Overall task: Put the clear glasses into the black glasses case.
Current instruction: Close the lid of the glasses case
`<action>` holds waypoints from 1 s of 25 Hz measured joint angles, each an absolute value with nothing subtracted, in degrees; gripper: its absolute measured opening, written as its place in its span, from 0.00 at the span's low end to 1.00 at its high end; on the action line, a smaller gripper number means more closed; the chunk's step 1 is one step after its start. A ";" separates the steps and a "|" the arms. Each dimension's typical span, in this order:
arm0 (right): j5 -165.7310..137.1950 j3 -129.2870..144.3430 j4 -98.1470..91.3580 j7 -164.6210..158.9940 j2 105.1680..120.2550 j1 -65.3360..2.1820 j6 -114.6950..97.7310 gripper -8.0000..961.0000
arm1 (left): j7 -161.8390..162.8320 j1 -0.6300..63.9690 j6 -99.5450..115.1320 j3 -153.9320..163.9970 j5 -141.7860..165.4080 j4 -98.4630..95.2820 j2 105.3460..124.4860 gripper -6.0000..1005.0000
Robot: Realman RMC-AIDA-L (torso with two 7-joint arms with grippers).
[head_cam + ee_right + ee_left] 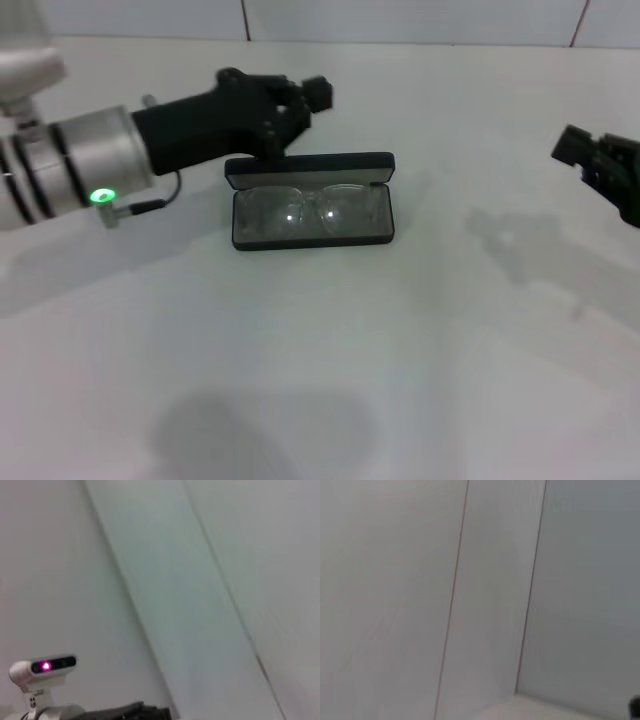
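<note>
Head view: I saw the left claw (300, 100) just behind the open black glasses case (311, 200), the clear glasses (305, 212) lying inside on grey lining. I couldn't tell its finger state. Right claw (600, 165) sat well apart, state unclear. Bare tabletop (400, 350) all round.

Left wrist view: wall only.

Right wrist view: wall, plus my left arm's wrist camera.

Head view: set high on the robot, facing forward and down over the white tabletop (400, 350), moderately near, tiled wall (400, 20) along the far edge. Left wrist view: aimed away from the tabletop at the tiled wall (420, 580), seams running steeply. Right wrist view: likewise facing wall panels (175, 580), with the left arm (55, 712) low in frame; head view shares that arm (80, 160).
</note>
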State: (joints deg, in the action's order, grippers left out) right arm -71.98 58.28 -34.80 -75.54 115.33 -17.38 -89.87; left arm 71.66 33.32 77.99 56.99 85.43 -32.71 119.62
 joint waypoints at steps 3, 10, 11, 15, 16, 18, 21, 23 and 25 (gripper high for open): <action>-71.97 57.46 -31.06 -73.67 115.28 -17.30 -90.26 0.10 | 72.93 34.26 71.59 61.88 85.52 -32.24 119.65 0.06; -72.04 57.97 -27.29 -71.81 115.33 -17.97 -90.50 0.10 | 73.64 36.83 60.12 68.78 83.28 -29.32 120.24 0.06; -72.20 58.00 -27.03 -71.67 115.35 -18.16 -90.49 0.10 | 73.65 37.12 59.25 68.82 82.69 -28.46 120.26 0.06; -73.14 58.03 -26.69 -71.55 115.45 -18.63 -90.23 0.10 | 73.66 37.57 57.70 68.89 81.59 -26.67 120.17 0.06; -73.21 58.02 -26.67 -71.52 115.46 -18.66 -90.15 0.10 | 73.66 37.59 57.38 68.88 81.57 -26.46 120.17 0.06; -73.30 57.99 -26.52 -71.48 115.51 -18.95 -89.80 0.10 | 73.65 37.55 57.01 69.00 81.57 -25.75 120.22 0.06; -73.61 57.97 -25.67 -71.46 115.55 -19.88 -89.18 0.10 | 73.66 37.52 56.94 69.47 81.63 -24.40 120.14 0.06; -73.91 57.96 -24.72 -71.45 115.53 -20.76 -88.86 0.10 | 73.59 37.38 56.97 70.24 81.38 -23.65 120.14 0.06; -74.01 57.95 -24.18 -71.42 115.49 -21.33 -88.66 0.10 | 73.34 37.05 56.99 71.22 81.22 -23.21 120.25 0.06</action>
State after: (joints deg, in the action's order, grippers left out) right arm -74.01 57.96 -24.18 -71.42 115.49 -21.33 -88.66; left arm 73.34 37.04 56.99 71.22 81.22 -23.21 120.25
